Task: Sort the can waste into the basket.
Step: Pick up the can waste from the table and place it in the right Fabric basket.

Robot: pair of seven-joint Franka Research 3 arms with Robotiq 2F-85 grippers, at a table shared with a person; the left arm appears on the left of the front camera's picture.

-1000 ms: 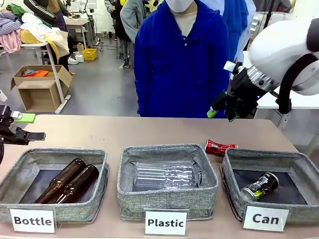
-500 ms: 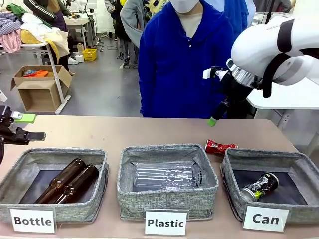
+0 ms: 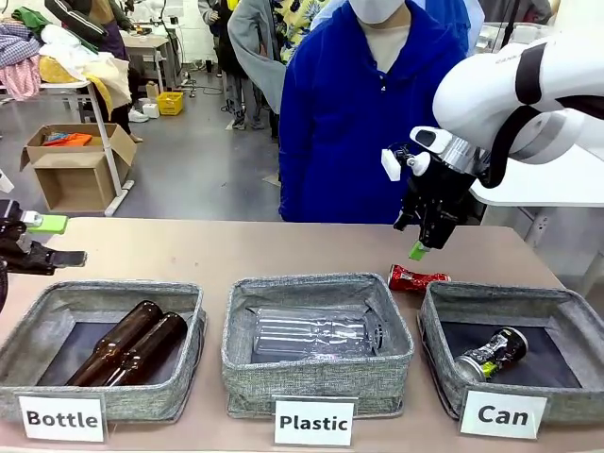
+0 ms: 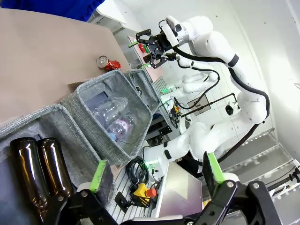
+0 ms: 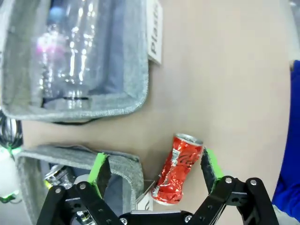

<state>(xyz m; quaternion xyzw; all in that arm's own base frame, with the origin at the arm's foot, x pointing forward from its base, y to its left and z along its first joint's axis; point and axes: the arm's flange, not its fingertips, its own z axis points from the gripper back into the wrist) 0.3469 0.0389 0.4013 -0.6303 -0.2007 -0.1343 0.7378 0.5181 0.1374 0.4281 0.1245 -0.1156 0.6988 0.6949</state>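
The right gripper (image 3: 422,247) hangs spread above the crushed shiny red can (image 3: 413,278), which lies on the table (image 3: 283,250) behind the grey woven "Can" basket (image 3: 444,344) at the right edge. The black can with silver end (image 3: 491,354) lies inside this basket. The left gripper (image 4: 154,176) is spread too, at the left edge.

L tool (image 4: 157,176) wide, above bottles (image 4: 40,168)

Shiny red crushed can (image 3: 415,278) behind grey woven Can basket (image 3: 444,351); black, silver-ended can (image 3: 491,354) inside; brown bottles (image 3: 127,343) far left.
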